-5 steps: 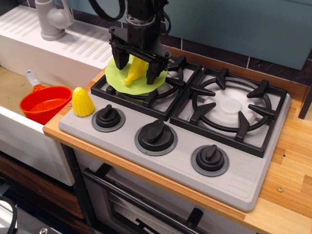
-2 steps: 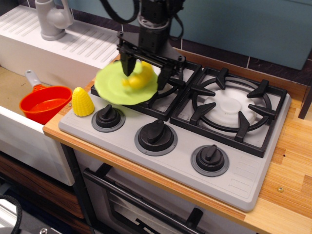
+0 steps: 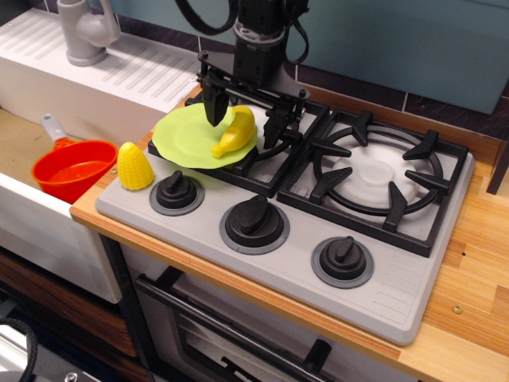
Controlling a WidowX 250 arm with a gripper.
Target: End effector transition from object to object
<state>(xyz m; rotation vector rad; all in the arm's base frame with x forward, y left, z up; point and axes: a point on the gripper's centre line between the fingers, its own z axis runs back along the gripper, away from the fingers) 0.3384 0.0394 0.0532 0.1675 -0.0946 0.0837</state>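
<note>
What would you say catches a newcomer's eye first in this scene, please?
The black end effector hangs over the back-left burner, its two prongs spread on either side of a yellow banana that lies on a lime-green plate. The plate overhangs the burner grate toward the left. A yellow corn cob stands at the stove's front-left corner, with an orange-red pot in the sink beside it.

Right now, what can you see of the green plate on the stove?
The green plate is round, thin, matte lime, plastic-looking. It sits on the left burner grate, overhanging its left edge toward the corn. A yellow banana lies on its right side. The gripper hangs above, left prong near the plate's rear; contact unclear.
</note>
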